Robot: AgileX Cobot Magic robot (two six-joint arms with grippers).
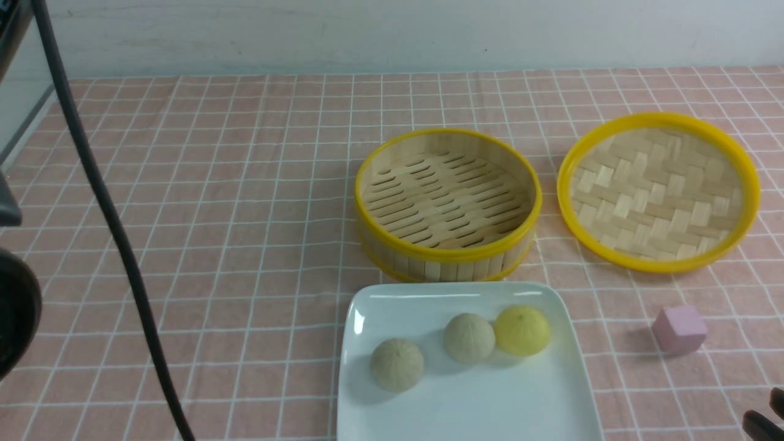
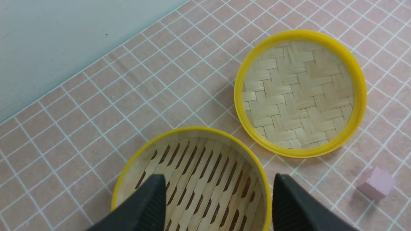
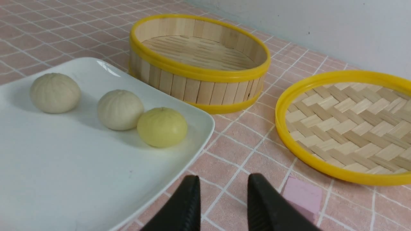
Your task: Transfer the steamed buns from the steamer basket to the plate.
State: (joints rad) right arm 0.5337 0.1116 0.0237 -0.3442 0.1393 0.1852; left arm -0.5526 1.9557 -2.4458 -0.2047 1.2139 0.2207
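Steamed buns [image 1: 469,337] check: all three lay on the plate, none in the basket.

Tablecloth [image 1: 245,214], pink check, covered the whole bench. Plate [image 1: 490,410] sat nearest the robot, its near edge cut off by the frame. Lid [image 1: 658,190] lay rim-up at 2 o'clock from the plate, apart from the basket. Steamer basket [image 1: 453,263] stood at 12 o'clock from the plate with its slat floor bare. Its wall was just beside the plate's far edge, and contact could not be told.

On the plate, one pale bun [image 1: 397,365] sat at 9 o'clock of centre and the other at 12. The yellow bun [image 1: 522,331] sat at 1 o'clock, touching or nearly touching the middle one and close to the plate's 3 o'clock edge. Pink cube [image 1: 678,329] sat on the cloth at 3 o'clock, well apart from the plate.

Left gripper [image 2: 219,183] hung well short of the basket with jaws spread wide and nothing between them. Right gripper [image 3: 223,179] hovered low over cloth nearer the robot than the cube, jaws partly apart and empty.

Judgement: transfer looked complete. No pick was left, so the next move called only for both arms to draw clear.

Clearance:
- The right arm had the cube and plate rim ahead of it, so lifting before any sideways travel seemed safest.
- The left arm had the basket rim ahead of it.
- Open cloth lay at 9 o'clock of the plate, crossed only by a black cable [image 1: 104,202].
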